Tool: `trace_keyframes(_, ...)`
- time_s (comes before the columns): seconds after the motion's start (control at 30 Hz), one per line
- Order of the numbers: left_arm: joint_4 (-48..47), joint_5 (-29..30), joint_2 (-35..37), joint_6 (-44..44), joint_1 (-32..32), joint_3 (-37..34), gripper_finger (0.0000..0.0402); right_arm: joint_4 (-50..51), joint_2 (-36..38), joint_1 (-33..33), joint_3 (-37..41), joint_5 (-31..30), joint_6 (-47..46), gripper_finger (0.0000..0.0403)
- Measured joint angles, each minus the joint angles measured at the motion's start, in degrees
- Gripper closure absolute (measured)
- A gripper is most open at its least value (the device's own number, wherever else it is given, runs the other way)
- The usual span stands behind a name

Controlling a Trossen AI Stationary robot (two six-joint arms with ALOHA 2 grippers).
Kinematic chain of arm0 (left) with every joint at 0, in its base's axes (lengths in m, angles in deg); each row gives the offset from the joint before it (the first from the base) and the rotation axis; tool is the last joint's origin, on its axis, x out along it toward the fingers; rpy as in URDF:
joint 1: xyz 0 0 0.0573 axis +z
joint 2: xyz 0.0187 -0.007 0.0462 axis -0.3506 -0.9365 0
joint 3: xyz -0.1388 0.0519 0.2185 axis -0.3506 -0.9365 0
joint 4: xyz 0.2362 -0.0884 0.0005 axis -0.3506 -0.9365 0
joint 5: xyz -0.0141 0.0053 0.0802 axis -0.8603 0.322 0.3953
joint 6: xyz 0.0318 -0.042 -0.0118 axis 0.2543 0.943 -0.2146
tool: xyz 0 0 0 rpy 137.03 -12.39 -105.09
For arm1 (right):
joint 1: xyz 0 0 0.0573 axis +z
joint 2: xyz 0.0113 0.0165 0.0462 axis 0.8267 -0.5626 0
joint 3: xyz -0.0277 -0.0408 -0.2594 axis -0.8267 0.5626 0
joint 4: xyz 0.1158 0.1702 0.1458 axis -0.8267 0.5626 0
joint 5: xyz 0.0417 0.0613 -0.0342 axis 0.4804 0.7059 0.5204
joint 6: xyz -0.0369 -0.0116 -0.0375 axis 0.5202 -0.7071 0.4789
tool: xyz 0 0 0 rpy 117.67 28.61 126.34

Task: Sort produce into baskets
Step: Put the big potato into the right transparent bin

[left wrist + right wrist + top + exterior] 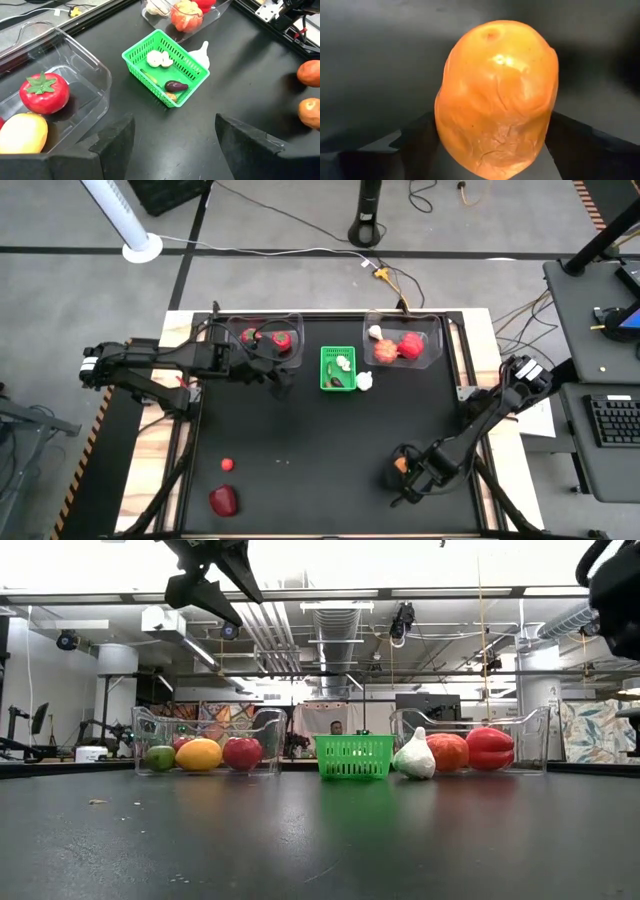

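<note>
Fingers (420,145) of the right gripper (403,472) stand on either side of an orange fruit (497,97) at the table's (300,450) near right; whether they already press it cannot be told. Over by the left clear bin (262,340), the left gripper (172,137) hangs above the table with its fingers spread wide and nothing between them.

Only the right wrist view shows the orange fruit close, filling the space between the dark fingers. From above it is nearly hidden under the gripper.

Seen from overhead, a red pepper (224,500) and a small red fruit (228,464) lie loose at the near left. The low view misses these.

The left wrist and overhead views look into the green basket (165,67), where a white piece (160,59) and a dark purple piece (176,86) lie. A white garlic (202,52) sits just beside it.

A tomato (44,93) and a yellow fruit (22,132) rest in the left bin. The right clear bin (403,340) holds red and orange produce.
</note>
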Motion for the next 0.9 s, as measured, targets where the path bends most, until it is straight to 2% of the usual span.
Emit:
trace_keyframes(0.2, 0.0, 0.0, 0.0, 0.0, 0.0, 0.0, 0.0145, 0.0, 0.0, -0.9, -2.5, 0.1, 2.7, 0.0127)
trace_keyframes(0.4, 0.0, 0.0, 0.0, 0.3, 0.0, 0.0, 0.0145, 1.4, 0.4, -4.3, -5.5, 0.2, 9.5, 0.0133)
trace_keyframes(0.67, 0.0, -0.1, 0.0, 4.8, 0.0, 0.0, 0.0145, 8.0, 0.5, -14.5, -13.5, 0.6, 28.5, 0.0130)
trace_keyframes(0.9, -1.0, -3.4, 0.0, 9.4, -1.2, 0.0, 0.0145, 9.8, 0.5, -24.1, -21.2, 0.5, 46.7, 0.0127)
